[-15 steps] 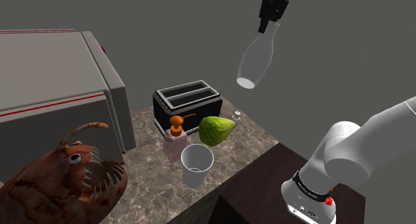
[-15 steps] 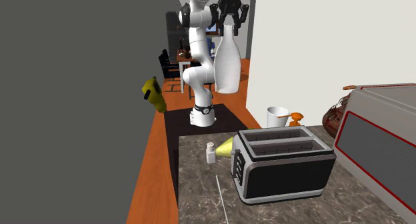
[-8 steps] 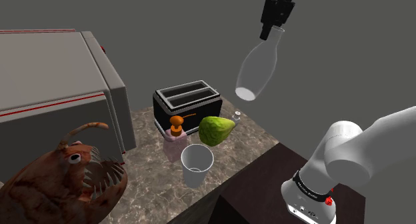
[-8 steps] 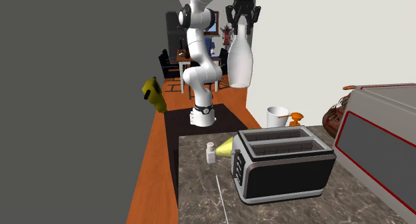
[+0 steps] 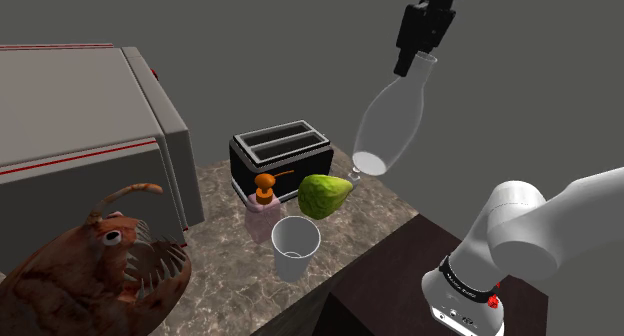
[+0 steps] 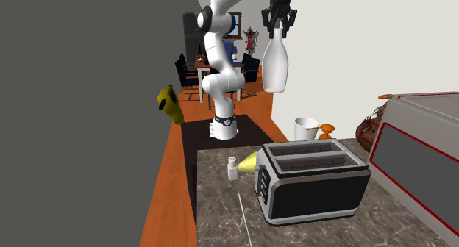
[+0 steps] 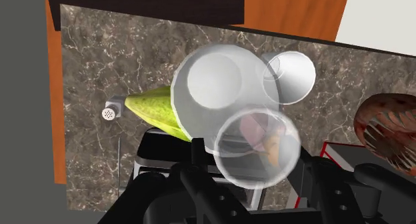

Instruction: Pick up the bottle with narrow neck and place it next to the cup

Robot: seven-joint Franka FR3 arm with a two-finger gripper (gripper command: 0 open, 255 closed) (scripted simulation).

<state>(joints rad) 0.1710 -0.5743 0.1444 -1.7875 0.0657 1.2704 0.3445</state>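
Shoulder view: the black two-finger tool (image 5: 415, 56) is seen clamped on the narrow neck of the clear glass bottle (image 5: 388, 119). The bottle is hung in the air, base down and tilted, well above the marble desk (image 5: 372, 210). The pale grey cup (image 5: 296, 246) is noted near the desk edge facing the stand, with a green pear-shaped fruit (image 5: 325, 194) near it. A black two-slot toaster (image 5: 280, 156) is set further in from that edge.
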